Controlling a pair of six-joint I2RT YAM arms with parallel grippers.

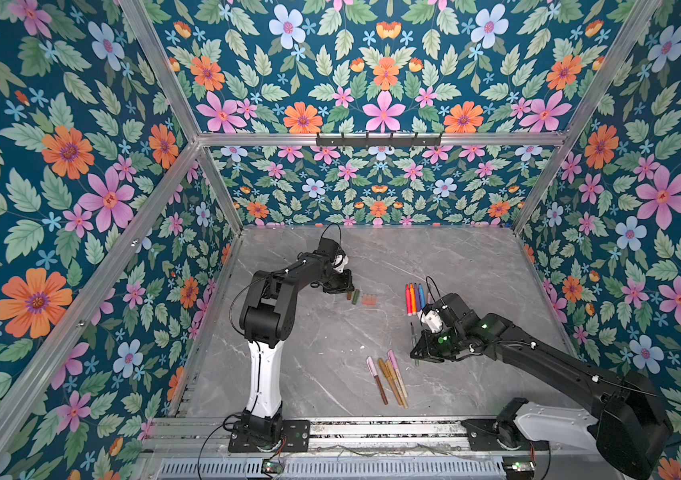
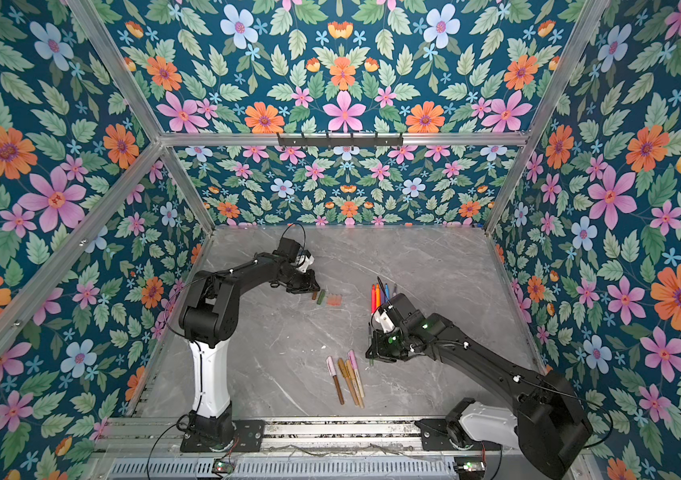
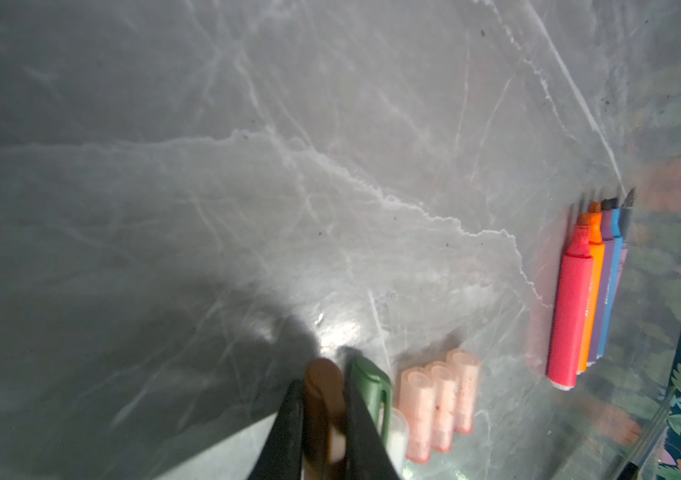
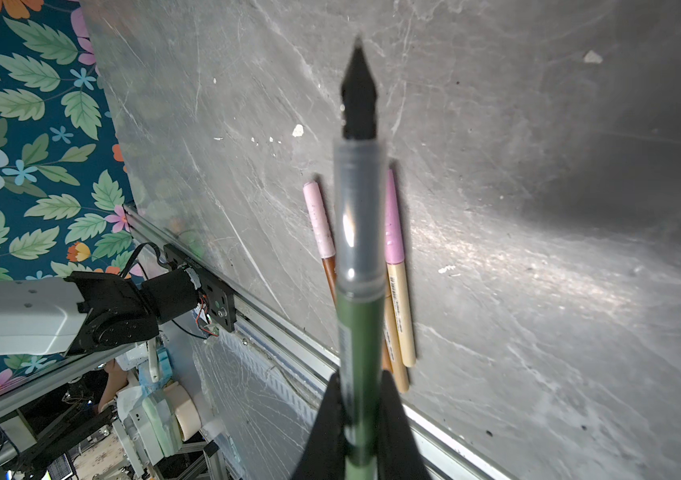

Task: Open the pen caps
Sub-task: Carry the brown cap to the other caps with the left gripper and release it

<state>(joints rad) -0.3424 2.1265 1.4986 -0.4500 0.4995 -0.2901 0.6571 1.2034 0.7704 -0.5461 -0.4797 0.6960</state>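
Pen (image 4: 361, 324) juts from hovering right claw (image 4: 359, 376); low left claw (image 3: 324, 384) pinches brown cap (image 3: 321, 409).

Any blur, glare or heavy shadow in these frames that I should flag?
Left wrist view: a glare patch on the table beside a dark shadow, and the brown cap is soft near the lens. Right wrist view: the green pen is blurred up close, while the capped pens behind it are sharper. Both top views: sharp and evenly lit.

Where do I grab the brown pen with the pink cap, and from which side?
Probably grip the brown pen on its bare barrel, mid-length, from straight above, pincer across it. It lies flat beside the gold pens, and that leaves the pink cap free to pull.
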